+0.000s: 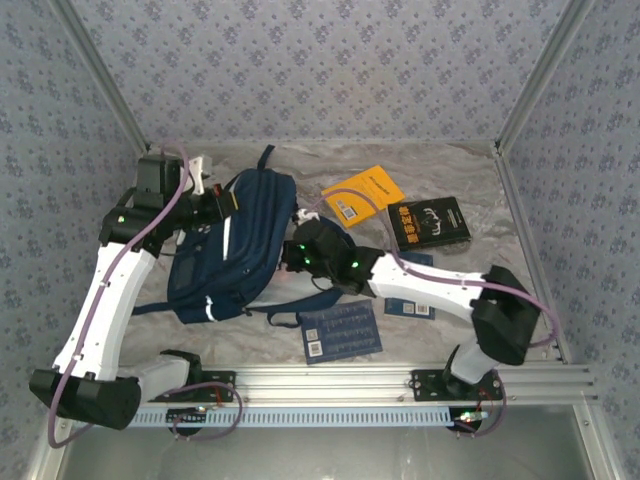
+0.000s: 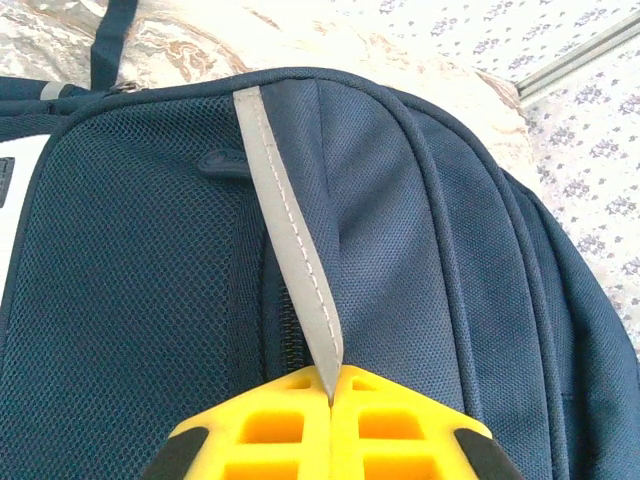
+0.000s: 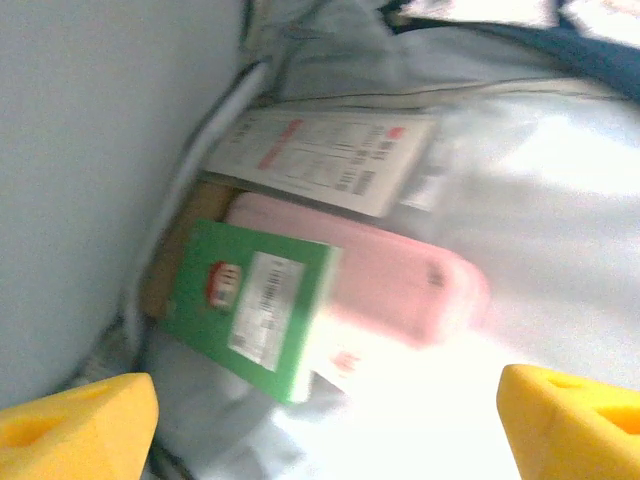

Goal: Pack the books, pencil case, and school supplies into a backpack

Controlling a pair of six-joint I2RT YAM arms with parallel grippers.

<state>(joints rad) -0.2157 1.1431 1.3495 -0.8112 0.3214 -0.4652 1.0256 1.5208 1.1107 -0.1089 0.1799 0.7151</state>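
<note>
The backpack [image 1: 235, 250] is held up and open, and the left gripper [image 2: 332, 388] is clamped on its grey stripe [image 2: 290, 230]. Right of the backpack lie an orange book [image 1: 362, 192], a black book [image 1: 428, 222] and a blue book [image 1: 340, 330], their lettering too small to read. Inside the backpack, just ahead of the right gripper [image 3: 320, 430] with its jaws spread wide, lie a white packet [image 3: 320, 160] with blurred red print and a green pack [image 3: 250, 305] bearing a barcode label.

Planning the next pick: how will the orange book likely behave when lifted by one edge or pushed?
The orange book looks thin and lies flat on the table, so getting under it will probably be hard. Held by one edge, it would likely sag. Pushed, it should slide rather than tip, being so low.
</note>
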